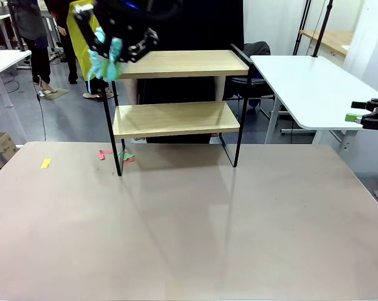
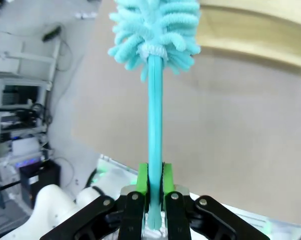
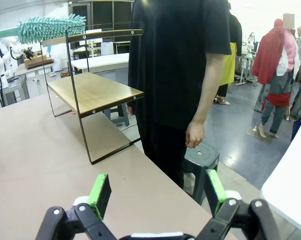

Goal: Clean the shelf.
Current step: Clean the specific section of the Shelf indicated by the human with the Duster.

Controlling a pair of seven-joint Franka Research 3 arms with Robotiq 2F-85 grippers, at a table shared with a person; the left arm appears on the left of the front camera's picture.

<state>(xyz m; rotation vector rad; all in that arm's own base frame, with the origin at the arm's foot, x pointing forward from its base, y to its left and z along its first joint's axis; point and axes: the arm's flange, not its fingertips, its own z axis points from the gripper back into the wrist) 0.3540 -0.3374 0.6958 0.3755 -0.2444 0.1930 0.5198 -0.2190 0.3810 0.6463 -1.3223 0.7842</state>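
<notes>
Left gripper [image 2: 155, 174] is clamped on the teal duster [image 2: 154, 100], fluffy head moving at the top-board edge of the shelf [image 1: 176, 63], ready to sweep I'd guess, while right gripper [image 3: 158, 192] sits wide open.

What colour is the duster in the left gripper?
The duster is turquoise throughout; clearest in left wrist view.

Front camera looks across the table [image 1: 189, 232] at the shelf [image 1: 183, 63]; right wrist camera sees it sidelong.
</notes>
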